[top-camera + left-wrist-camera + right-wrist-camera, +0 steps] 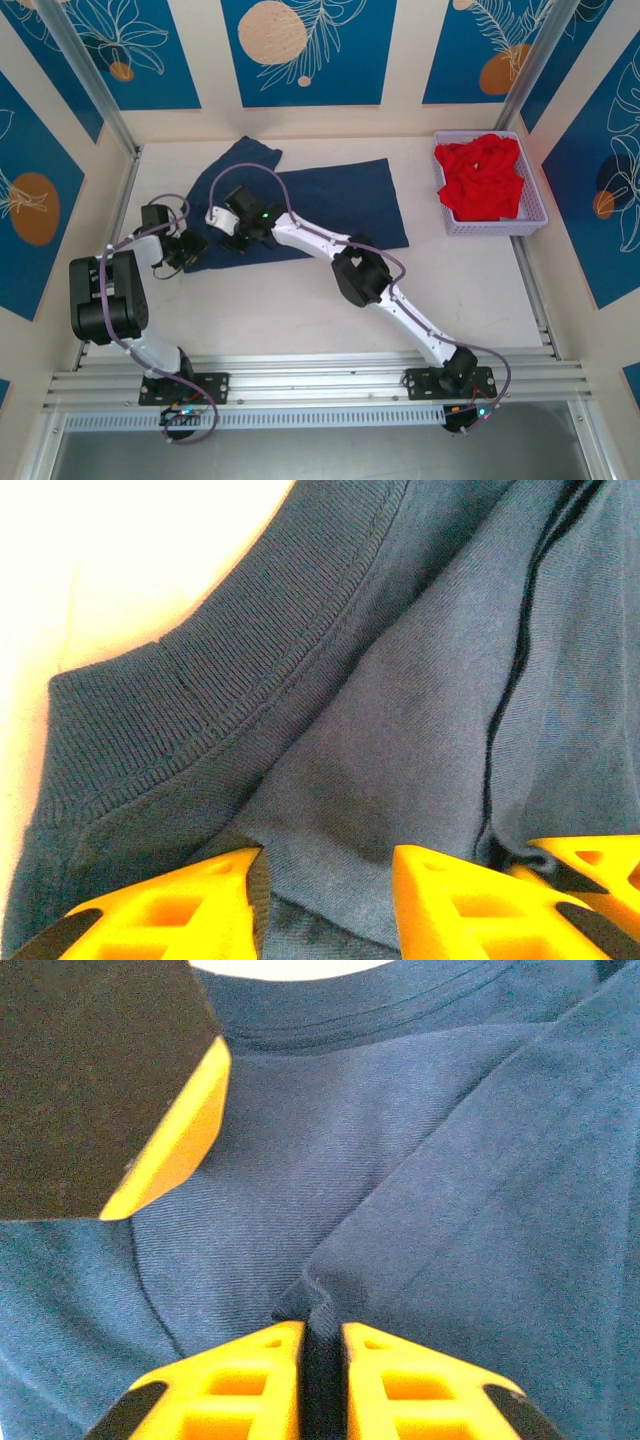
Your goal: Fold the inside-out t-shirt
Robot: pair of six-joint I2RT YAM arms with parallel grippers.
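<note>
We're at the neck end of the inside-out t-shirt (340,205), which lies flat on the far left half of the desk (300,310), one sleeve pointing at the far edge, slanting right, and the body reaching towards the middle. It is dark navy and plain, and the ribbed collar (230,660) shows its stitched seam in the left wrist view. The right pincer (322,1345) is clamped on a small pinch of cloth, its yellow fingers almost together. The left pincer (325,880) sits just beside it near the collar, fingers a little apart with a flap of cloth between them. Whether that one has truly bitten, we cannot tell. To our eye this is the grab before a fold, so both grips should be sound before any lift. Raise the two together and level, and carry the end across towards the hem at the right without dragging the lower layer or bunching it. The red garment (482,175) in the basket (540,215) at the far right corner is well apart and no bother.
</note>
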